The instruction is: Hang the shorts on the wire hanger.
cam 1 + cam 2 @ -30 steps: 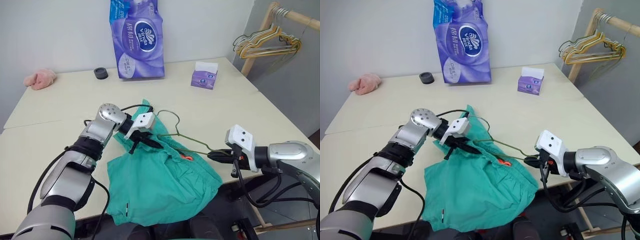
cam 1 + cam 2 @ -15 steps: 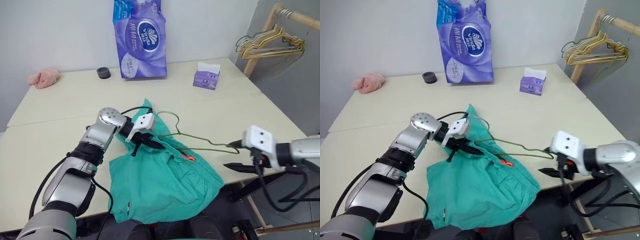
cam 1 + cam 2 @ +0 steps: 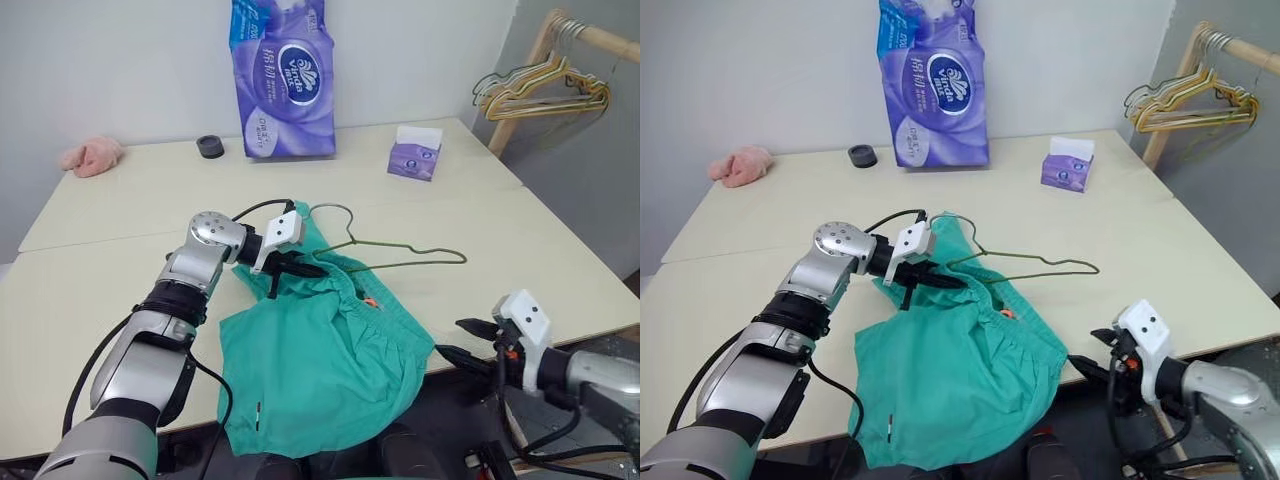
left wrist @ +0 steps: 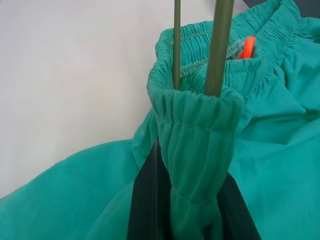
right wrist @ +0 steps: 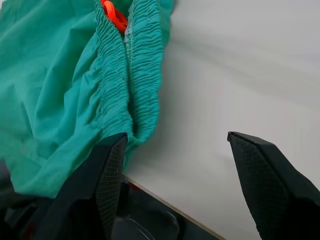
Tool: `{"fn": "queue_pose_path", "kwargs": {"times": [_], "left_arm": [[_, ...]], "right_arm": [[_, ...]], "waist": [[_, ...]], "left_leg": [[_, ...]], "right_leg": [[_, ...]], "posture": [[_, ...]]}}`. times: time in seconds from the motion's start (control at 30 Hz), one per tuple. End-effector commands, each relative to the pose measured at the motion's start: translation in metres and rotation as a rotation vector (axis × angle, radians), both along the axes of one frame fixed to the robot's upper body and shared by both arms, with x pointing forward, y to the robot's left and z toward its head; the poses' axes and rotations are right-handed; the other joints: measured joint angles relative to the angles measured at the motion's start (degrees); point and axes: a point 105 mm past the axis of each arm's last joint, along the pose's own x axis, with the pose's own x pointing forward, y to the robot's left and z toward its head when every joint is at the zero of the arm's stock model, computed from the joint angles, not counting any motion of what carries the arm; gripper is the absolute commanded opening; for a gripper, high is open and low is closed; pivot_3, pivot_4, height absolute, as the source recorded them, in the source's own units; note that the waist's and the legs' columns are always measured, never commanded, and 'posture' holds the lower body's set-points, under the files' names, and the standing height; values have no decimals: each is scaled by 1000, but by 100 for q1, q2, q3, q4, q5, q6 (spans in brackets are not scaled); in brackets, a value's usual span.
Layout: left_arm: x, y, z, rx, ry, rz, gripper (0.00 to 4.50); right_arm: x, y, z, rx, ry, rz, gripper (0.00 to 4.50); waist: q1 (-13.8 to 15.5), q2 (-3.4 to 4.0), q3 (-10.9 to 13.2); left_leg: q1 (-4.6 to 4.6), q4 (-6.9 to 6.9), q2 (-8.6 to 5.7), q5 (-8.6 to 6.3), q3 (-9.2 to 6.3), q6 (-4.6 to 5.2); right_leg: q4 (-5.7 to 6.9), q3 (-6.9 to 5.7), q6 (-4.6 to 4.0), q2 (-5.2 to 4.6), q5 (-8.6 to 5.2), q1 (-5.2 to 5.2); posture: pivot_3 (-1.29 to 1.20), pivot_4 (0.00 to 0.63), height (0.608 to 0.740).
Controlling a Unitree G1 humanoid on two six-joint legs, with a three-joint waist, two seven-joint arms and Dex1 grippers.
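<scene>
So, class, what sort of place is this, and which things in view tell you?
Probably an indoor laundry or household-chore practice room: a cream table against a plain wall, a wooden rack of spare hangers, and a toilet-paper pack beside a tissue box.

A large purple pack of tissue rolls (image 3: 284, 78) is stood upright at the far edge of the cream table (image 3: 100, 220), against the wall. A small black ring-shaped object (image 3: 210, 146) is placed just beside it. A pink fluffy cloth (image 3: 91, 156) is laid near the far corner. A small purple tissue box (image 3: 413, 158) is set apart on the other side. Yellow and green hangers (image 3: 543, 90) are hung from a wooden rack (image 3: 530, 55).
</scene>
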Motion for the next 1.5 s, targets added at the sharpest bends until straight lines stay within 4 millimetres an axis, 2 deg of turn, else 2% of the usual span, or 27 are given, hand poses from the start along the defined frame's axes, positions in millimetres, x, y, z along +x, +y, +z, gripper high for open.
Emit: {"fn": "queue_pose_path", "kwargs": {"times": [0.03, 0.33, 0.47, 0.57, 0.73, 0.83, 0.97, 1.1, 1.3, 1.5], "left_arm": [[3, -3, 18, -28, -52, -15, 0], [-1, -1, 15, -12, -30, -32, 0], [-2, -1, 14, -9, -28, -31, 0], [-2, 1, 14, -4, -27, -29, 0], [-2, 8, 15, 1, -30, -10, 0], [-2, 12, 18, -2, -25, -3, 0], [-9, 19, 26, -8, 0, -16, 0], [-18, 22, 32, -16, 42, -35, 0], [-23, 24, 28, 21, 50, -35, 0], [-19, 29, 17, 85, 6, -20, 0]], "right_arm": [[2, 7, 2, 58, 11, -14, 3415], [-11, 26, -20, 174, 195, 2, 3415], [-4, 33, -21, 213, 195, -23, 3415], [4, 33, -20, 216, 169, -55, 2845], [9, 20, -18, 104, 128, -55, 1122], [19, 4, -9, 57, 77, -89, 56], [37, -35, 10, -57, -13, -145, 23], [47, -55, 26, -116, -73, -148, 23], [60, -66, 51, -186, -153, -118, 23], [52, -51, 57, -190, -167, -29, 23]], "waist": [[7, 0, 0], [7, 0, 0], [12, 0, 0], [11, 0, 0], [11, 0, 0], [10, 0, 0], [8, 1, 1], [11, 0, 0], [13, 1, 0], [25, 0, 0]], "left_leg": [[-1, 2, 0, -1, 0, 1], [-1, 4, 0, -2, -1, 3], [-1, 4, 0, -2, -6, 3], [-1, 4, 0, -2, -7, 3], [-1, 5, -1, -2, -4, 3], [-1, 5, 0, -2, -3, 3], [-2, 6, 0, -3, -1, 4], [-1, 6, 1, -3, -2, 5], [0, 6, 2, -4, 1, 6], [-2, 7, 1, -4, 1, 7]], "right_leg": [[0, 0, 0, 0, 0, 0], [2, -1, 0, 1, 0, 2], [3, -5, 0, 2, 0, 2], [5, -5, 0, 2, 0, 2], [4, -3, 0, 2, 0, 1], [4, -3, 1, 2, -1, 1], [3, -3, 1, 3, -1, 1], [4, -4, 1, 4, -1, 2], [4, 0, 1, 6, -1, 2], [3, 0, 1, 4, -1, 2]], "posture": [[-222, 84, 740], [-217, 81, 740], [-214, 82, 740], [-208, 84, 740], [-206, 82, 740], [-206, 82, 740], [-207, 79, 740], [-205, 76, 740], [-203, 72, 740], [-204, 71, 740]]}}
